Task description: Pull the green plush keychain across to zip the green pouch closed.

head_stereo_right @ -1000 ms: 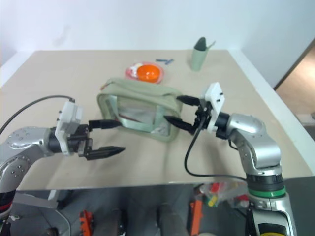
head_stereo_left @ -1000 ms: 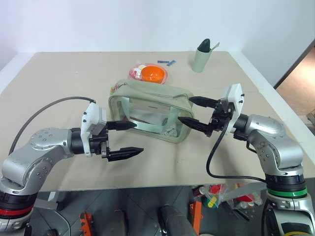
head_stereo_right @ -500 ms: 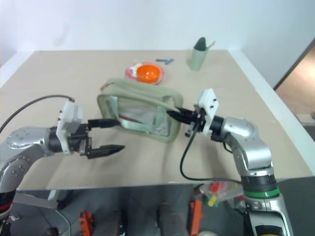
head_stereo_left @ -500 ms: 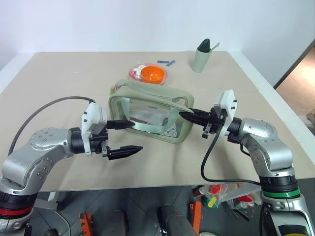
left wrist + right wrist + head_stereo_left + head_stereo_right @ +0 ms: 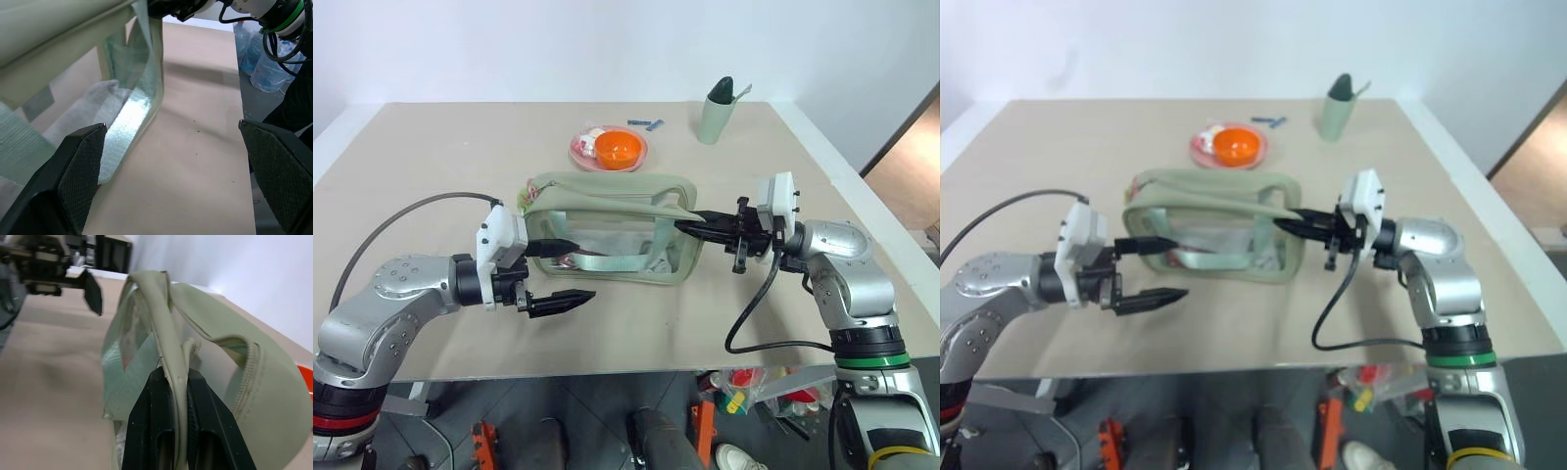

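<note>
The green pouch (image 5: 607, 230) stands mid-table with its clear side facing me, a strap hanging down across it. A small lime-green tuft (image 5: 523, 194) at its top left corner looks like the green plush keychain. My right gripper (image 5: 693, 224) is shut on the top edge at the pouch's right end. In the right wrist view the green edge runs between the closed fingers (image 5: 151, 426). My left gripper (image 5: 570, 272) is open at the pouch's left end, with its upper finger (image 5: 553, 245) against the clear side and its lower finger in front of the pouch. Mostly bare table shows between the spread fingers (image 5: 78, 166).
An orange bowl (image 5: 618, 147) on a pink plate sits behind the pouch. A pale green cup (image 5: 715, 116) stands at the back right, with small blue bits (image 5: 646, 124) near it. The table's front edge (image 5: 626, 367) runs just below both arms.
My right gripper has shut on the pouch's top edge and drawn its right end rightward. The pouch has swung round so its clear side faces me. The left gripper has stayed put.
</note>
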Robot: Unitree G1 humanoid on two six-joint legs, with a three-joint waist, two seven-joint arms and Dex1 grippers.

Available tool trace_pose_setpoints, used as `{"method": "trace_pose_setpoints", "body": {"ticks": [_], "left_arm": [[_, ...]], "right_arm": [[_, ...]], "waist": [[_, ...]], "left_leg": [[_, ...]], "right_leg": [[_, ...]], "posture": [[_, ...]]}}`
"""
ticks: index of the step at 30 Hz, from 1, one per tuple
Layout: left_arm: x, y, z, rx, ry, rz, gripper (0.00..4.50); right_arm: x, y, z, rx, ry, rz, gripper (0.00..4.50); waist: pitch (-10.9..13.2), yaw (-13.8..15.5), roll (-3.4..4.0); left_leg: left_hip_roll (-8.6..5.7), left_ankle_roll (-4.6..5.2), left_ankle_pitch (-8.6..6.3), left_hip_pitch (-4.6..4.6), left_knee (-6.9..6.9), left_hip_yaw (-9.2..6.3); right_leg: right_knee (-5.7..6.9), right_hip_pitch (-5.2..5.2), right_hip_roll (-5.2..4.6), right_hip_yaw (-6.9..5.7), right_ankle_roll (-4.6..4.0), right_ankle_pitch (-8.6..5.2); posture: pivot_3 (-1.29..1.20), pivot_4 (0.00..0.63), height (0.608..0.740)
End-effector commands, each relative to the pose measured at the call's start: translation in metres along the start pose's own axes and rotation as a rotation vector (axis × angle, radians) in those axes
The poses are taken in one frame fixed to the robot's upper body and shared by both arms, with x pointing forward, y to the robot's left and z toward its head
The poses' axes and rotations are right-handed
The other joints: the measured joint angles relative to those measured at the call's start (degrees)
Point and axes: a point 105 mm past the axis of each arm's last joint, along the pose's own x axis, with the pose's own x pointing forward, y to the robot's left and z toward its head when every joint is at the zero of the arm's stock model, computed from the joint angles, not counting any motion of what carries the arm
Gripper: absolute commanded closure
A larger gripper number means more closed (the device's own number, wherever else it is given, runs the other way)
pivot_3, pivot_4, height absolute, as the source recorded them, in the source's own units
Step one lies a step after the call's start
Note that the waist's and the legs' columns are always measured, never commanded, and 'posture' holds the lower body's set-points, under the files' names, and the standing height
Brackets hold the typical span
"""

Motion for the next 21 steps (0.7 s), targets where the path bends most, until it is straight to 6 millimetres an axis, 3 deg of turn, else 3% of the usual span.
{"method": "trace_pose_setpoints", "body": {"ticks": [1,9,13,17,21], "left_arm": [[-0.001,-0.001,0.005,0.038,-0.005,-0.007,0.00],[-0.006,0.004,0.014,-0.008,-0.054,0.026,0.00],[-0.033,0.005,0.028,-0.131,-0.119,0.083,0.00],[-0.070,0.009,0.025,-0.214,-0.085,0.190,0.00],[-0.101,0.040,0.023,-0.184,-0.109,0.417,0.00]], "right_arm": [[-0.008,-0.009,0.016,-0.089,-0.031,-0.002,4.36],[-0.014,-0.006,-0.005,-0.087,0.015,0.008,4.36],[-0.015,-0.009,-0.006,-0.091,0.020,-0.004,4.36],[-0.013,-0.009,-0.003,-0.092,0.015,-0.006,4.36],[-0.013,-0.008,-0.005,-0.091,0.020,-0.002,4.36]], "waist": [[0.0,0.0,0.00],[0.0,0.0,0.00],[0.0,-0.1,0.00],[0.0,-0.2,0.01],[0.0,0.0,0.01]], "left_leg": [[0.00,0.00,0.00,0.01,0.00,0.00],[0.00,0.00,0.00,0.01,0.02,0.00],[0.02,0.00,0.00,0.01,0.02,-0.01],[0.06,0.00,0.00,0.04,-0.01,-0.02],[0.04,0.00,0.00,0.05,0.02,-0.12]], "right_leg": [[0.00,0.00,0.00,0.00,-0.01,0.01],[0.00,0.02,-0.01,-0.01,0.01,0.01],[0.03,0.01,0.00,-0.01,0.06,0.05],[0.05,-0.01,0.02,-0.05,0.05,0.04],[0.06,0.04,0.00,-0.19,-0.10,-0.03]], "posture": [[0.00,0.150,0.740],[0.00,0.150,0.740],[0.00,0.150,0.740],[0.00,0.150,0.740],[0.00,0.150,0.740]]}}
